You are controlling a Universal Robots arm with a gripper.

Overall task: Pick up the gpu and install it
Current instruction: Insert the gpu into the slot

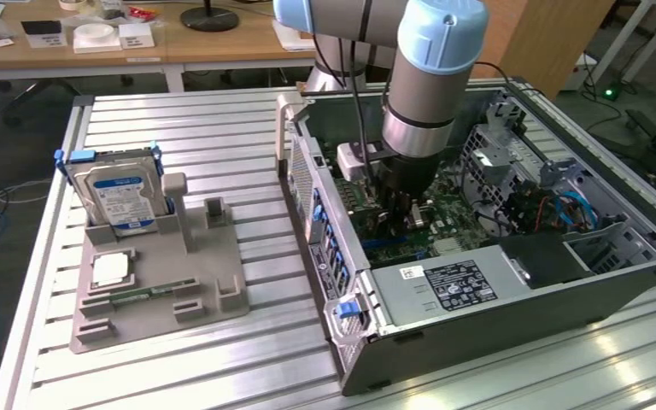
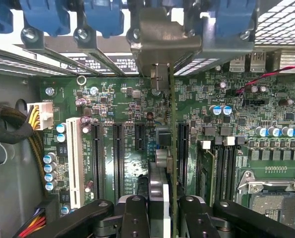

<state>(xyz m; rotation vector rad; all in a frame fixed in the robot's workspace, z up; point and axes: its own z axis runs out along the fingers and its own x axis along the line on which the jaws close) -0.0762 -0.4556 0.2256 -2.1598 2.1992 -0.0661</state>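
Dark gpu (image 2: 163,163) edge-on between gripper (image 2: 159,210) fingers (image 2: 136,213)

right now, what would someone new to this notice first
The arm with its pale blue joint reaches down into the open computer case on the slatted metal table. In the wrist view, the gripper is shut on the gpu, held edge-on over the green motherboard and its black slots. On the exterior view's left, a hard drive stands upright in a grey holder.
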